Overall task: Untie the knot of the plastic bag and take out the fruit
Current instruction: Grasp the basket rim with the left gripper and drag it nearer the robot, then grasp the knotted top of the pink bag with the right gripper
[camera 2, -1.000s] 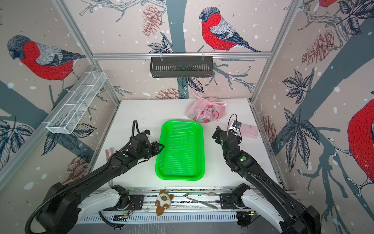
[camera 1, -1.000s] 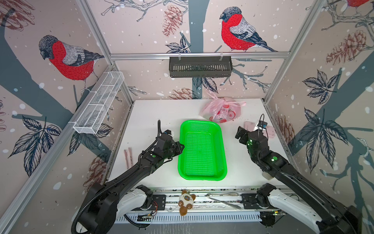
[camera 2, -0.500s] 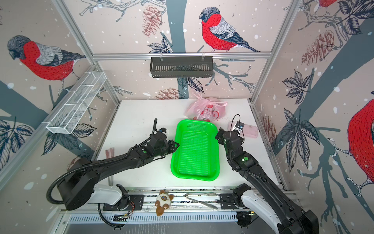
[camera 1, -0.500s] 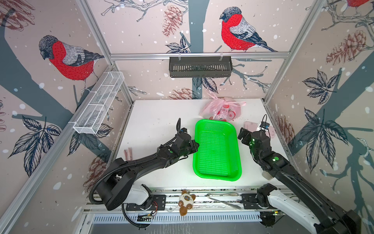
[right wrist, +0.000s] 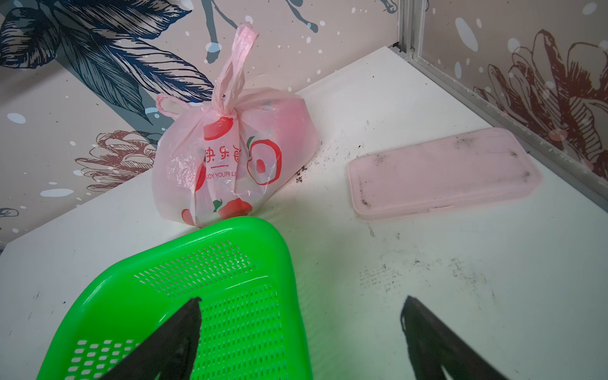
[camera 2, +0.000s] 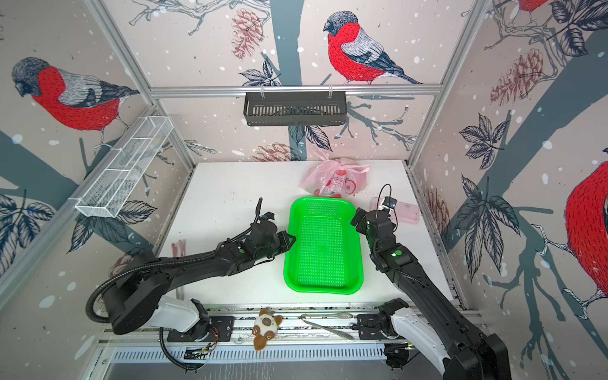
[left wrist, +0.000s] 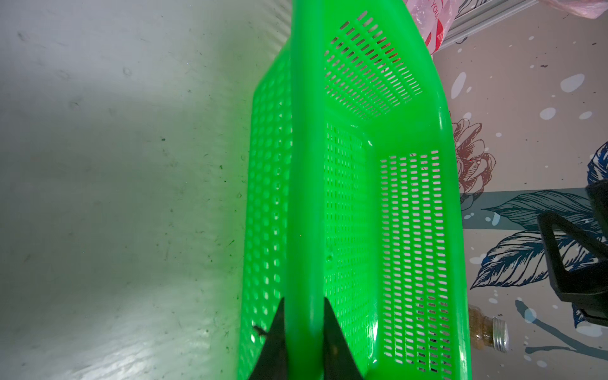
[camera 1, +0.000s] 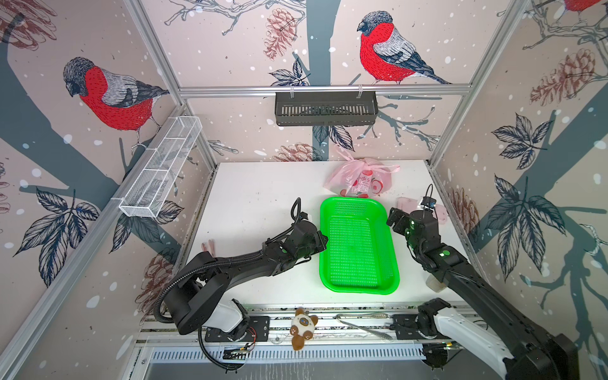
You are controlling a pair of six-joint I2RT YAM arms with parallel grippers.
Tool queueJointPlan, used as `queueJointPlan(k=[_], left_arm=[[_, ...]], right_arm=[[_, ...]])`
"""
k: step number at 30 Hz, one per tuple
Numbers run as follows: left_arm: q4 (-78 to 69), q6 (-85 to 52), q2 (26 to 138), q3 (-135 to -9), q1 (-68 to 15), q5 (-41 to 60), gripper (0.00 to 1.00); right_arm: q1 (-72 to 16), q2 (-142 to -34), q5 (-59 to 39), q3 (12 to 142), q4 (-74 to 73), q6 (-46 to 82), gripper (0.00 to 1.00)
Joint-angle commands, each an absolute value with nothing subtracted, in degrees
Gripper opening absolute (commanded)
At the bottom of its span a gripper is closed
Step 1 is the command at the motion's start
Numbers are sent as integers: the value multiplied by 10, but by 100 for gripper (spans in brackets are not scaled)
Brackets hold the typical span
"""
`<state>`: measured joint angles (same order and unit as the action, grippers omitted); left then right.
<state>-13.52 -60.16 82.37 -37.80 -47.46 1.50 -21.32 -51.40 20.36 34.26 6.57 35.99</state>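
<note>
The left gripper [left wrist: 303, 301] is pinching the smooth rim of the perforated green basket [camera 1: 360, 289]; the right gripper [right wrist: 302, 300] is hanging wide open. The thin crinkled plastic bag [right wrist: 230, 158] is sitting just behind the basket, its twisted knot [right wrist: 225, 107] tied; the fruit [right wrist: 289, 121] is perhaps the blurred reddish mass inside.

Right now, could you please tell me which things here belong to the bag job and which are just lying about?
Job: plastic bag, its knot, green basket gripped by left gripper, open right gripper.
Lying about: pink case, plush toy, jar.
</note>
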Motion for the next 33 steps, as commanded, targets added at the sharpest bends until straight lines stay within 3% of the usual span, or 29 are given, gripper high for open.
queueJointPlan(k=[1, 19, 33], left_arm=[[-179, -625, 814, -369, -477, 3, 6], [-189, -636, 816, -357, -485, -4, 18], [-65, -578, 764, -402, -479, -58, 47]], right_arm=[[-213, -521, 190, 351, 41, 360, 95], [-214, -519, 178, 351, 38, 365, 95], [-223, -521, 174, 364, 36, 373, 95]])
